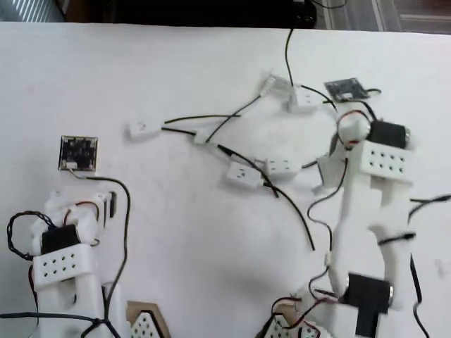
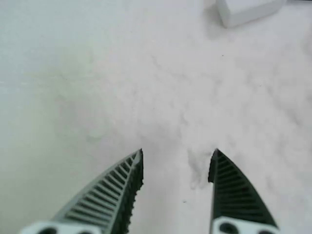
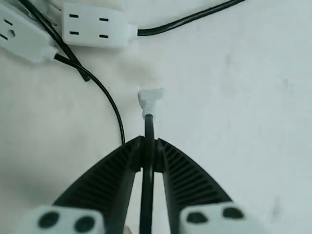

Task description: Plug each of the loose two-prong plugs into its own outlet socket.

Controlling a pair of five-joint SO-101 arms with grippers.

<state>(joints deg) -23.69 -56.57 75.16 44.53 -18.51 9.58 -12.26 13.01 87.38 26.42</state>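
High view: a white outlet block (image 1: pixel 285 165) is seen mid-table near the right arm (image 1: pixel 366 190). Left wrist view: the left gripper (image 2: pixel 176 158) is held apart over bare table (image 2: pixel 97 73). Right wrist view: the right gripper (image 3: pixel 148 144) is clamped on the cord (image 3: pixel 146 204) just behind the two-prong plug (image 3: pixel 149 100), which lies short of the block. The prongs are best squared to a slot pair before being pushed.

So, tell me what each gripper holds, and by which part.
The right gripper is shut on the black cord, just behind its white plug. The left gripper is open, holding nothing.
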